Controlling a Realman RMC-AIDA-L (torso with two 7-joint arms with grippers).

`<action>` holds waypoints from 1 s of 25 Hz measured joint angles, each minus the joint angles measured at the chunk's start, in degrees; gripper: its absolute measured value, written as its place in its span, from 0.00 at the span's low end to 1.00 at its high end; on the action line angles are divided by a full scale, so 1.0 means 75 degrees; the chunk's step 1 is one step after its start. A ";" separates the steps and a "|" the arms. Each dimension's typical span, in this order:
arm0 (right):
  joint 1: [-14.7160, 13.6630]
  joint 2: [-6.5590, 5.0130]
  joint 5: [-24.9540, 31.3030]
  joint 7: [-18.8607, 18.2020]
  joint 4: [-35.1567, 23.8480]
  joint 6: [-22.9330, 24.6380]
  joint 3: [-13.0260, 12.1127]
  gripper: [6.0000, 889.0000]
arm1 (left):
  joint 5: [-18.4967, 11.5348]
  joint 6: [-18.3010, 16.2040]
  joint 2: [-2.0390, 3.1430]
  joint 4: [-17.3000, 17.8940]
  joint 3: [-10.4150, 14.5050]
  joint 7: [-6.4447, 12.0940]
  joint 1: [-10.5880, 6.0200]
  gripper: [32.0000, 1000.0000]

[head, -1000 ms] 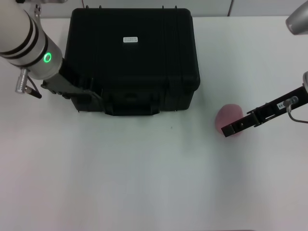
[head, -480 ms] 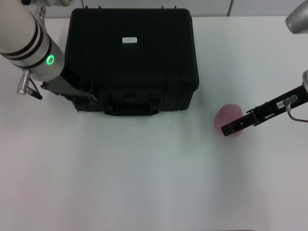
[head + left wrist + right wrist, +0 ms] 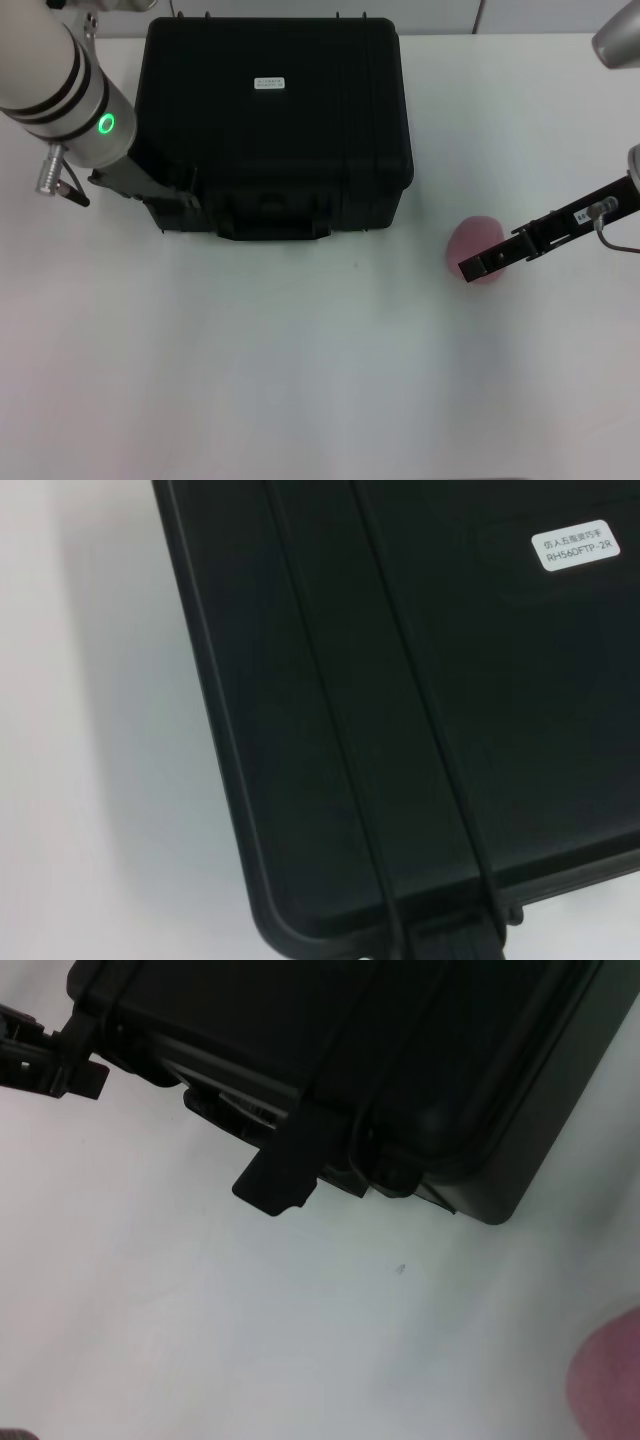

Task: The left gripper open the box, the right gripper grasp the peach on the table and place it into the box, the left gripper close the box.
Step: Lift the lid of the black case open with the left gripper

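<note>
Head view. The box stands shut on the white table, lid flat, with its small white label on the lid's upper surface and its handle and latches on the front face toward the robot.

The left gripper lies against the box's front left corner, low beside the latch; its white arm, with a green ring light, comes in from the box's left side. Whether its fingers are parted or together cannot be told, as they merge with the black case.

The peach lies on the table to the right of the box, clear of it and slightly nearer the robot than the box's front face. The right gripper reaches in from farther right of the box, its tip at the peach's near edge and overlapping the fruit. Only one dark finger line is distinct, so whether it grips cannot be told.

Left wrist view: the ribbed lid and label take up most of the frame. Right wrist view: the box's front with a latch, and the peach's edge.
</note>
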 joint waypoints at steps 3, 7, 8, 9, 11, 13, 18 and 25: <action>-0.0002 0.0000 0.0001 0.0000 0.0000 0.0000 0.0000 0.89 | 0.0000 -0.0006 -0.0002 0.0004 0.0000 0.0001 -0.0005 0.41; -0.0004 0.0000 0.0002 0.0000 0.0000 0.0000 0.0000 0.88 | 0.0000 -0.0015 -0.0005 0.0004 -0.0001 0.0002 -0.0007 0.39; -0.0004 0.0000 0.0003 0.0000 0.0000 0.0000 0.0000 0.88 | 0.0000 -0.0019 -0.0005 0.0003 -0.0001 0.0002 -0.0007 0.39; -0.0004 0.0000 0.0003 0.0000 0.0000 0.0000 0.0000 0.88 | 0.0000 -0.0023 -0.0006 0.0004 -0.0001 0.0002 -0.0007 0.39; -0.0004 0.0000 0.0003 0.0000 0.0000 0.0000 0.0000 0.88 | 0.0001 -0.0029 -0.0008 0.0004 -0.0001 0.0002 -0.0007 0.38; -0.0004 0.0000 0.0003 0.0000 0.0000 0.0000 0.0000 0.88 | 0.0003 -0.0042 -0.0009 0.0007 -0.0001 0.0002 -0.0007 0.37; -0.0004 0.0000 0.0003 0.0000 0.0000 0.0022 0.0000 0.88 | 0.0011 -0.0119 -0.0009 0.0037 0.0000 -0.0003 -0.0009 0.36; -0.0004 0.0000 0.0003 0.0000 0.0012 0.0043 -0.0021 0.88 | 0.0033 -0.0228 -0.0004 0.0200 -0.0018 -0.0017 -0.0015 0.36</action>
